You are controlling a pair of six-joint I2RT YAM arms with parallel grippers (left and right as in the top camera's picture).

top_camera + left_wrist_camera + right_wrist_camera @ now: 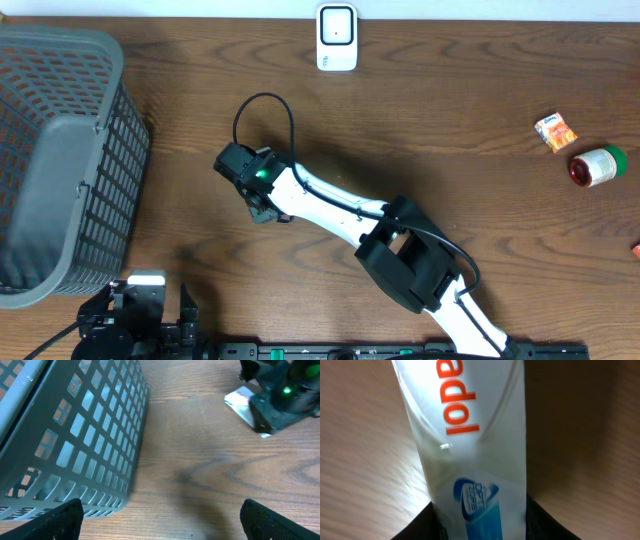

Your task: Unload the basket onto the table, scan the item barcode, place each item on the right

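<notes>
The item is a white box [470, 435] with orange lettering and a blue logo, lying on the wooden table. My right gripper [481, 522] is part open around it, one black finger at each long side. From overhead the right gripper [258, 192] sits left of centre and hides the box. The left wrist view shows a white corner of the box [239, 402] sticking out under the right gripper [280, 400]. My left gripper [160, 525] is open over bare wood at the front left, holding nothing. A white scanner [336, 37] stands at the table's far edge.
A grey slatted basket [60, 160] fills the left side, close to the left gripper [150, 310]. At the far right lie a small orange packet [556, 131] and a red, white and green jar [597, 166].
</notes>
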